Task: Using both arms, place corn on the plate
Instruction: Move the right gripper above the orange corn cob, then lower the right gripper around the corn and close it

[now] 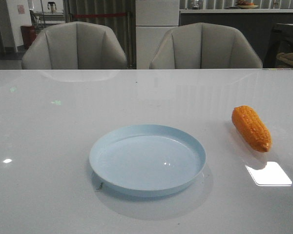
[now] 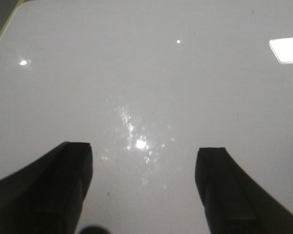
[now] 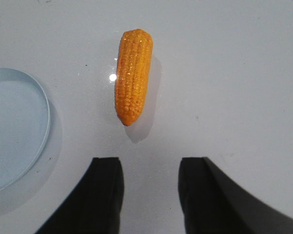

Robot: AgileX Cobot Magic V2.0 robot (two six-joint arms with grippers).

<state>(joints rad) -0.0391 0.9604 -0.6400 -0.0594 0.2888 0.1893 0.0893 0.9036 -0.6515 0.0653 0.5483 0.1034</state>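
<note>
The orange corn lies on the white table to the right of the pale blue plate, apart from it, its tapered end toward the near side. No arm shows in the front view. In the right wrist view the corn lies ahead of my right gripper, which is open and empty, the tapered tip pointing at the gap between the jaws; the plate's rim is beside it. My left gripper is open and empty over bare table, with neither corn nor plate in its view.
Two grey chairs stand behind the table's far edge. A bright window reflection lies on the glossy table near the corn. The table's edge shows in a corner of the left wrist view.
</note>
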